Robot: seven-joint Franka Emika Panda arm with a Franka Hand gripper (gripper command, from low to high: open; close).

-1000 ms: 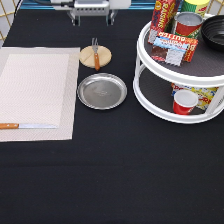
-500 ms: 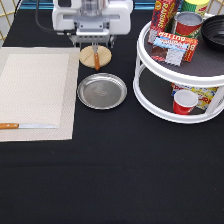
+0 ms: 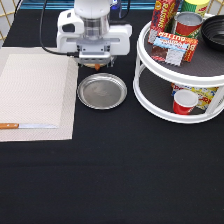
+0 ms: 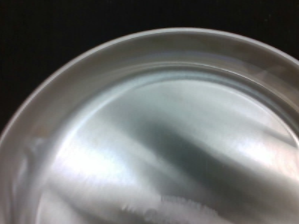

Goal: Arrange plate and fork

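We judge this a lab tabletop staged as a dining setting: black cloth [image 3: 125,175], beige placemat [image 3: 35,95], and a white two-tier turntable [image 3: 150,100] stocked with groceries.

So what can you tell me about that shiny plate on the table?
The plate is round, silvery metal by its look, with a raised rim around a flat centre that shows streaky reflections in the wrist view. It lies flat and empty on the black table, just right of the pale placemat and left of the white two-tier stand in the exterior view. The gripper is well above the wooden board just beyond the plate's far rim; it does not touch the plate.
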